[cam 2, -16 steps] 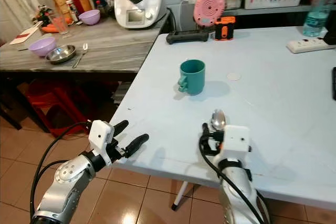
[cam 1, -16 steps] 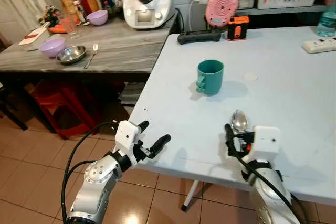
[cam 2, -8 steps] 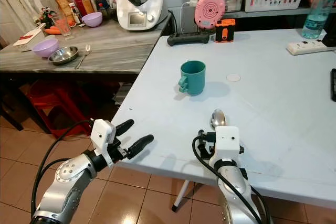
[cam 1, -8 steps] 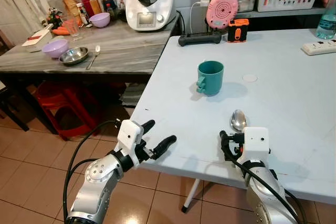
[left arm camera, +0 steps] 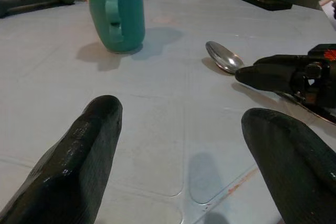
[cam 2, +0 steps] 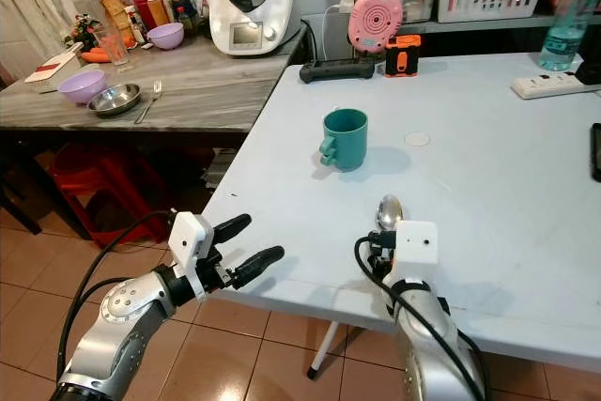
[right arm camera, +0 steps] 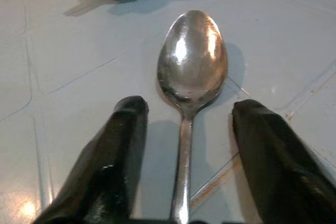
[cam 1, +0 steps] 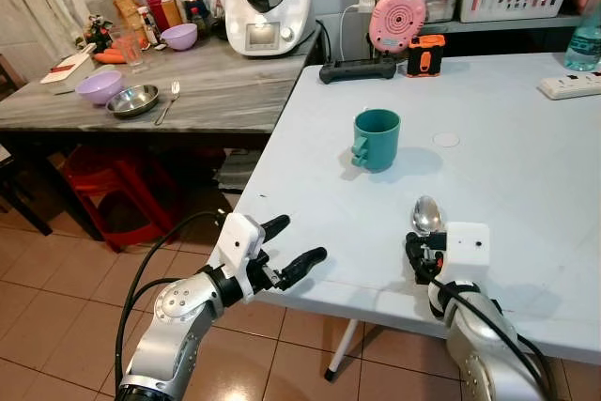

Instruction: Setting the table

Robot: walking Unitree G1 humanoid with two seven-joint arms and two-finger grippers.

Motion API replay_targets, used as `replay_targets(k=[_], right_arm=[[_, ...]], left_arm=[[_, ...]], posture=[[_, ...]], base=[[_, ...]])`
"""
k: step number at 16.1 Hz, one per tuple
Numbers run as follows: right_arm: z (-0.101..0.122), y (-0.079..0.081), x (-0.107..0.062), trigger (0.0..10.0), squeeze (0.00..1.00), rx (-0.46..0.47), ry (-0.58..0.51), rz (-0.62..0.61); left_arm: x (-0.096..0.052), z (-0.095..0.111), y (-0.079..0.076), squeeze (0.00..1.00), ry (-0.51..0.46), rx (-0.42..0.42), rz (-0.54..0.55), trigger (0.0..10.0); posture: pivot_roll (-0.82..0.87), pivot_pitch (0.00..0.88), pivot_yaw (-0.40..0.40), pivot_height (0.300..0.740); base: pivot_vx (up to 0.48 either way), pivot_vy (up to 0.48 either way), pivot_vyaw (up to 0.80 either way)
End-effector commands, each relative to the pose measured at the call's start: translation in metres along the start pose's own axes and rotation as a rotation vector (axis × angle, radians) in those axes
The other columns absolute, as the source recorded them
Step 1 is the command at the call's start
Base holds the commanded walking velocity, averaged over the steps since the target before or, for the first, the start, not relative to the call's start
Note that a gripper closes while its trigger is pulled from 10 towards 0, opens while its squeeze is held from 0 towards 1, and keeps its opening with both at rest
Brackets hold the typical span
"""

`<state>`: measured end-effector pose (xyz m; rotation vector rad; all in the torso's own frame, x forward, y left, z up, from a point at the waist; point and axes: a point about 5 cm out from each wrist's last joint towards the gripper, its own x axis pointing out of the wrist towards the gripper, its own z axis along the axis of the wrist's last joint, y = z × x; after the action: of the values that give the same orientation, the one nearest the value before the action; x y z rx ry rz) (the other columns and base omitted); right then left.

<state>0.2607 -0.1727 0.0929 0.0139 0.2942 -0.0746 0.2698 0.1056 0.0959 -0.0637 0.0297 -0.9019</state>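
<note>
The spoon (right arm camera: 191,72) was flanked by the open right claw (right arm camera: 187,145) on the table (cam 1: 526,157); the left claw (cam 1: 291,249) was spread open at the near edge.

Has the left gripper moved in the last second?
Yes. The left gripper has edged to the right along the white table's near edge, closer in line with the teal mug, fingers spread open.

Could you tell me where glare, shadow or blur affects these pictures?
Right wrist view: the spoon bowl carries bright glare, and the near fingers look soft. Left wrist view: the green mug throws a soft shadow on the white table; the fingertips are blurred. Eye views: sharp, with a reflection on the floor tiles.
</note>
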Motion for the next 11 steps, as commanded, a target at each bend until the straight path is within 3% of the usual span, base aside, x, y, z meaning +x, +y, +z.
replay_targets(k=[1, 11], right_arm=[[-0.0229, -0.0028, 0.0001, 0.0, 0.00, 0.031, 0.131, -0.002], [-0.0328, -0.0042, -0.0006, 0.0, 0.00, 0.120, 0.252, 0.093]], left_arm=[[-0.0026, 0.0042, 0.0042, 0.00, 0.010, 0.023, 0.000, 10.0], [-0.0052, 0.0013, -0.0033, 0.00, 0.054, 0.053, -0.108, 10.0]], posture=[[-0.14, 0.000, 0.167, 0.740], [-0.14, 0.000, 0.167, 0.740]], base=[[0.000, 0.000, 0.00], [0.000, 0.000, 0.00]])
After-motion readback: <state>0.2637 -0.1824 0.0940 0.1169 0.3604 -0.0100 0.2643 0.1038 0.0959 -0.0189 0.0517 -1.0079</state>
